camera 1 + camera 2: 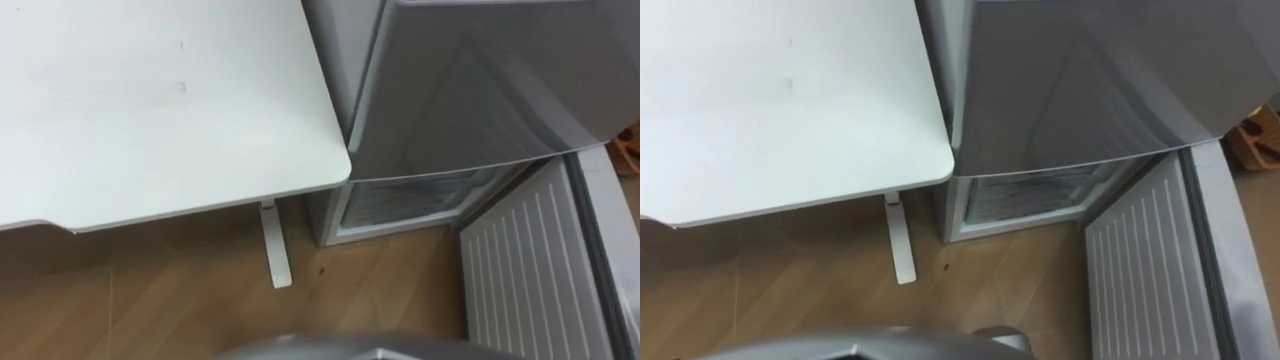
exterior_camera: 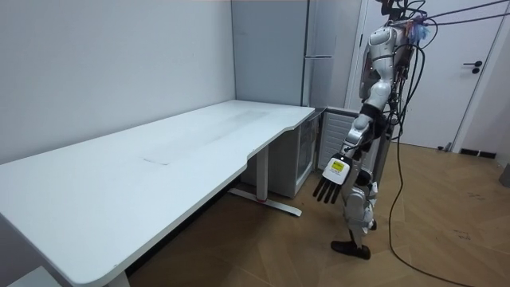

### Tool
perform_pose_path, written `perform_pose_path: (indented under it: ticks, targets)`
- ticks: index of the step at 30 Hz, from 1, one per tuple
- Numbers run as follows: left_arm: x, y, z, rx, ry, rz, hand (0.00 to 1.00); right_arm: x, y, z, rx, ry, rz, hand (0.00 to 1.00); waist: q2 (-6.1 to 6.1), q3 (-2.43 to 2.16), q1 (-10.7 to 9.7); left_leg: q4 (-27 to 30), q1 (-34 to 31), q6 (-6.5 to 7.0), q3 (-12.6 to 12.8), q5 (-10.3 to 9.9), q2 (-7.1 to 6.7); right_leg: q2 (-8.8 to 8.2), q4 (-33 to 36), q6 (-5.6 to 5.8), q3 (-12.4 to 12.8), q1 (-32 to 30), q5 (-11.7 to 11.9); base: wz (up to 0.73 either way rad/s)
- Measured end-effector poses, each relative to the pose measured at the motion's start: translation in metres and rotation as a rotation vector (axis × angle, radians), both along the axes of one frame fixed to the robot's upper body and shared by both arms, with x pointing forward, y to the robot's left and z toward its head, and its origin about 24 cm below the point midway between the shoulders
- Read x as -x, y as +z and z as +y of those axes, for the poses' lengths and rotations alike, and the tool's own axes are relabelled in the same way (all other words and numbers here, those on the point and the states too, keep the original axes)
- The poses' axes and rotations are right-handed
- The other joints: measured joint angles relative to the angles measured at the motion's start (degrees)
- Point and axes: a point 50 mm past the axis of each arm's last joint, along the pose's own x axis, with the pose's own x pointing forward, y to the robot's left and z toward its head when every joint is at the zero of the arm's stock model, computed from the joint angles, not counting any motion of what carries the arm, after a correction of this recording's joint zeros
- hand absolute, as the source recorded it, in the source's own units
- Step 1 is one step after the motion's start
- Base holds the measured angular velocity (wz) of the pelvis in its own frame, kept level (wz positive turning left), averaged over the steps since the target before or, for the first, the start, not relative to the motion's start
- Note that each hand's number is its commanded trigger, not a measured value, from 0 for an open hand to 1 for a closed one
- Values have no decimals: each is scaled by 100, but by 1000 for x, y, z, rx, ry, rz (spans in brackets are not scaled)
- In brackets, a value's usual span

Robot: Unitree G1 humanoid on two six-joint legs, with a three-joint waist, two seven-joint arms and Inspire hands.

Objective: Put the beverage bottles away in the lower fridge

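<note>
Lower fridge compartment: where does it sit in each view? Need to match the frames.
Left eye view: lower fridge compartment, open, centre-right, just past the table corner.
Right eye view: centre, again past the table corner.
Room view: centre, behind the table's far end, on the room view's left of the robot.
Shared landmark: white table leg, left of the compartment in all three.
</note>
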Motion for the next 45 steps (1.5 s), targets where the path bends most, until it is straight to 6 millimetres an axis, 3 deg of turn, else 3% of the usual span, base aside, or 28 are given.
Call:
perform_pose_path:
  ticks: [10,15,22,30,42,45]
  targets:
    - [5,3,6,-14,4,33,0,13,1,-2,-44,-53,-35,0,-120,30,-24,51,-31,-2,-4,5,8,25,-103,-17,75,5,6,-2]
    - [3,3,6,-13,1,31,0,26,-6,6,-100,-127,-39,0,-76,21,55,47,-73,-7,-32,5,18,53,-153,-42,68,-1,54,1]
    - [-8,5,8,-3,-22,-5,0,9,-6,6,-109,-98,-110,0,-28,29,126,-4,-2,-11,12,2,27,63,-142,-47,99,17,58,-2]
    - [-6,4,7,1,-20,0,0,0,-7,7,-119,-108,-178,0,-3,42,188,4,-41,-21,-14,0,55,83,-64,-65,84,-31,70,-1]
    - [-12,0,1,20,-44,2,0,-12,-4,4,-96,-19,-166,0,19,44,221,-6,-55,-37,-12,19,56,92,-63,-80,109,-65,79,0]
    - [-18,-2,-2,24,-80,6,0,-17,-6,7,-70,46,-148,0,43,52,335,16,-27,-42,29,17,90,120,-65,-99,124,-72,94,-7]
